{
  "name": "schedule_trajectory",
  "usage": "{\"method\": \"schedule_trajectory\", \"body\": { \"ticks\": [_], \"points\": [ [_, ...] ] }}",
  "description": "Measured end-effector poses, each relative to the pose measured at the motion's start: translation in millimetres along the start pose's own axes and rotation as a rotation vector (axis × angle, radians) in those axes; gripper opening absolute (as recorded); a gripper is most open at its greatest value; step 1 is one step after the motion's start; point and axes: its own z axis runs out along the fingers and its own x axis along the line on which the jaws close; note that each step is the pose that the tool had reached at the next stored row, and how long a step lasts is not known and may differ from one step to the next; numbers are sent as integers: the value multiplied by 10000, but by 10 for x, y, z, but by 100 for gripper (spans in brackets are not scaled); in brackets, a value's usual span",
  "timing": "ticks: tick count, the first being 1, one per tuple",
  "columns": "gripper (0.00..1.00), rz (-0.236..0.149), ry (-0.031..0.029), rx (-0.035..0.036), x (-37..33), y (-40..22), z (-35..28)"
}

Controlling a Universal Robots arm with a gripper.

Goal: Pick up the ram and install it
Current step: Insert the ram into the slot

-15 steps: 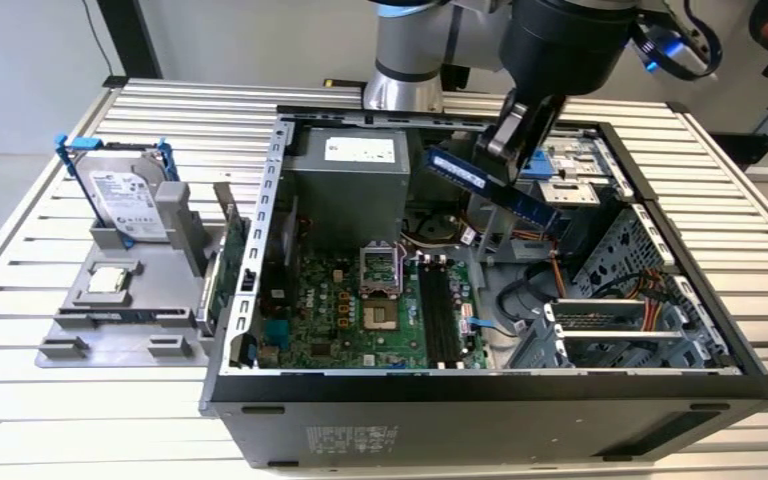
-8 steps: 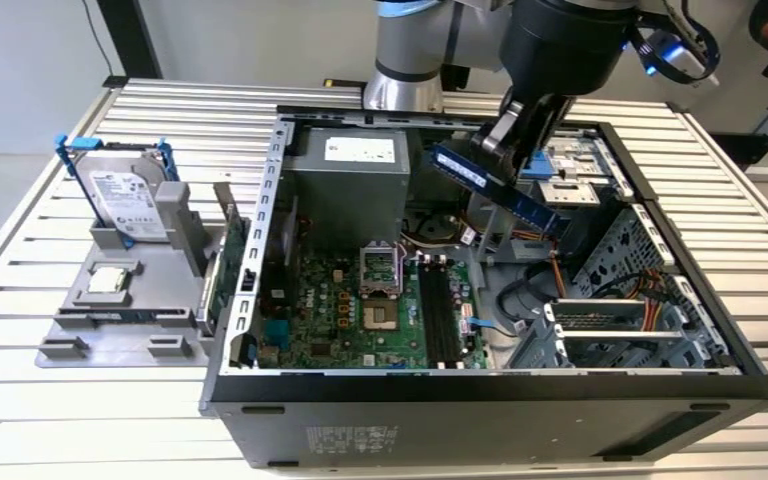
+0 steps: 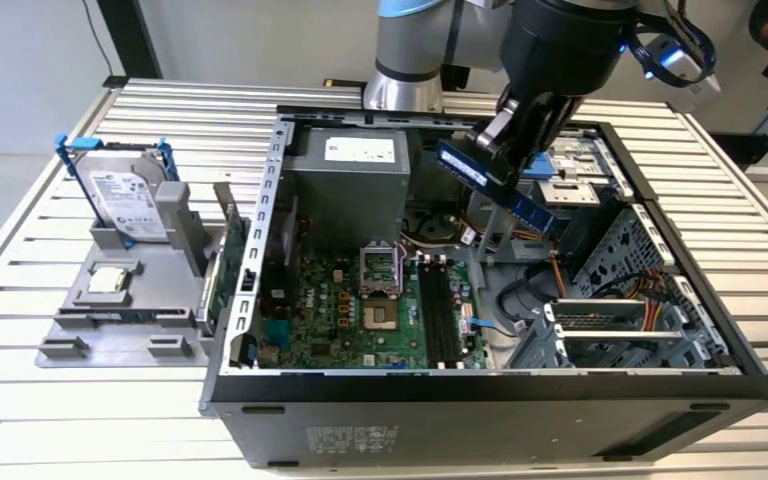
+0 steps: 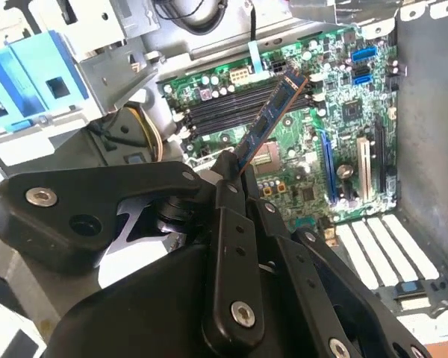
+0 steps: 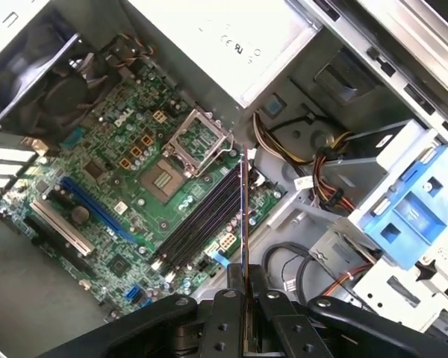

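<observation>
End effector (image 3: 507,138) pressed shut on the ram (image 3: 534,207) near its middle, clamped across its flat faces, the stick left free on both sides of the grip. Held in the air over the open computer case (image 3: 243,300), toward one o'clock in the exterior view, tilted with one end dropping toward five o'clock. No contact with anything below.

Slatted worktop (image 3: 37,420) under everything. Case laid on its side, probably to turn the motherboard (image 3: 337,320) face up for reach from above. Grey power supply (image 3: 351,185) at twelve o'clock of the board. Outside the case, at nine o'clock, a grey stand (image 3: 131,290) with a hard drive (image 3: 124,200) upright in a blue frame, presumably parked out of the way.

Black memory slots (image 5: 205,216) in a row beside the processor socket (image 5: 164,175), seemingly bare. Seen edge-on in the first wrist view, ram (image 5: 244,216) with one tip over one end of that row. Gripped near the middle, likely to keep the contact edge clear for a slot.
</observation>
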Motion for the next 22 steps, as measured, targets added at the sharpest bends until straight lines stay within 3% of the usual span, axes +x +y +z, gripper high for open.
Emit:
{"method": "schedule_trajectory", "body": {
  "ticks": [22],
  "points": [
    [0, 2472, -103, 68, 0, 0, 0]
  ]
}}
